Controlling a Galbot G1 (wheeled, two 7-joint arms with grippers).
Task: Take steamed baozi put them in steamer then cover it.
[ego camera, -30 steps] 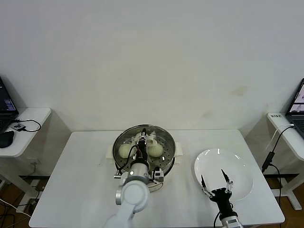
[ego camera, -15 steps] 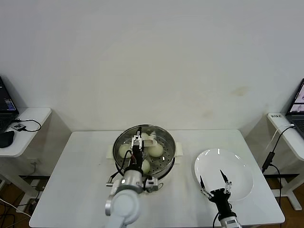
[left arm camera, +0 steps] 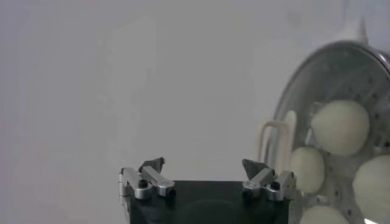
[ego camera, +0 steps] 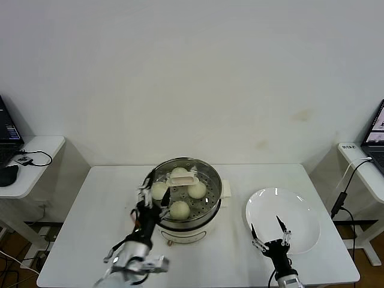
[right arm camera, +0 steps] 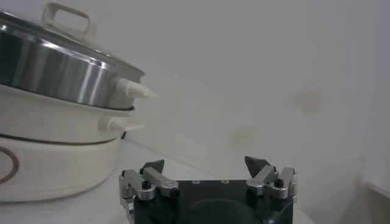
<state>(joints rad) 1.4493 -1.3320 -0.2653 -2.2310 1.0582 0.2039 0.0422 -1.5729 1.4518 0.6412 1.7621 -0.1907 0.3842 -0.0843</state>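
The steamer (ego camera: 214, 183) stands mid-table, and the glass cover with its cream bar handle (ego camera: 183, 178) lies on it. Through the glass I see the steamed baozi (ego camera: 197, 189), several cream-white buns on the perforated tray. My left gripper (ego camera: 150, 201) is open and empty, just off the pot's front-left side. In the left wrist view the gripper (left arm camera: 203, 167) is open before the bare wall, with the covered steamer (left arm camera: 292, 103) and buns (left arm camera: 340, 126) beside it. My right gripper (ego camera: 269, 231) is open and empty over the white plate's near edge. It (right arm camera: 204, 164) faces the wall.
An empty flat white plate (ego camera: 300, 219) lies at the right of the white table (ego camera: 90, 210). Side tables with laptops and cables stand at the far left (ego camera: 24, 159) and far right (ego camera: 366, 162). A wall is close behind.
My left gripper has let go of the cover's handle and drawn back to the front left of the pot. The cover stays on the steamer. The right arm has barely moved.
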